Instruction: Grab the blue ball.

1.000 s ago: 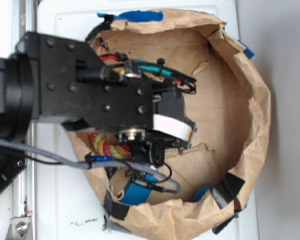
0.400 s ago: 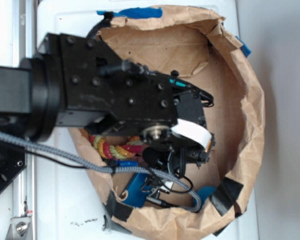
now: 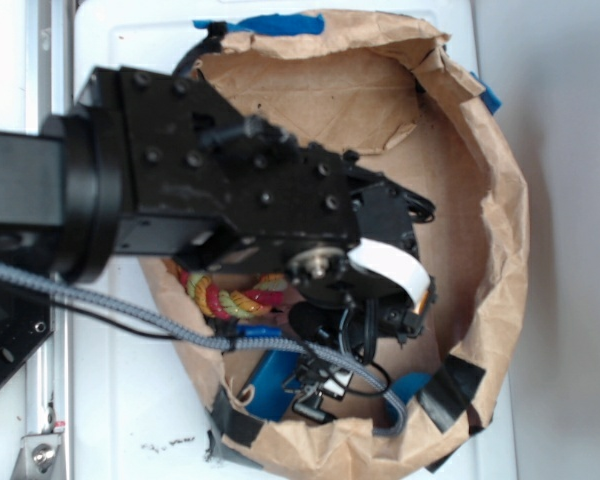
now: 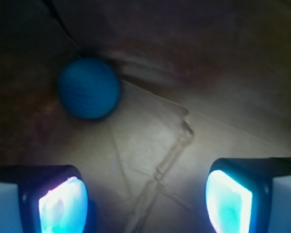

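Across the middle of the exterior view we see the black arm (image 3: 210,200) reaching from the left edge over a wide brown paper bag (image 3: 500,230) whose rolled rim rings most of the frame, lying on a white table (image 3: 130,400). Strips of blue tape (image 3: 270,24) sit on the bag's rim at the top, and black tape (image 3: 450,390) patches it at the lower right. Below the arm, at the lower middle, a flat blue block (image 3: 265,385) lies on the bag floor, and just above it, partly under the arm, we see a red and yellow twisted rope (image 3: 230,298). At the lower right of the floor, beside the black tape, a bit of the blue ball (image 3: 412,383) peeks out past the cables. From the wrist view, the ball (image 4: 88,88) rests in the upper left on creased brown paper, apart from the gripper (image 4: 145,196), whose two fingers (image 4: 63,201) stand wide apart at the lower corners, holding nothing.
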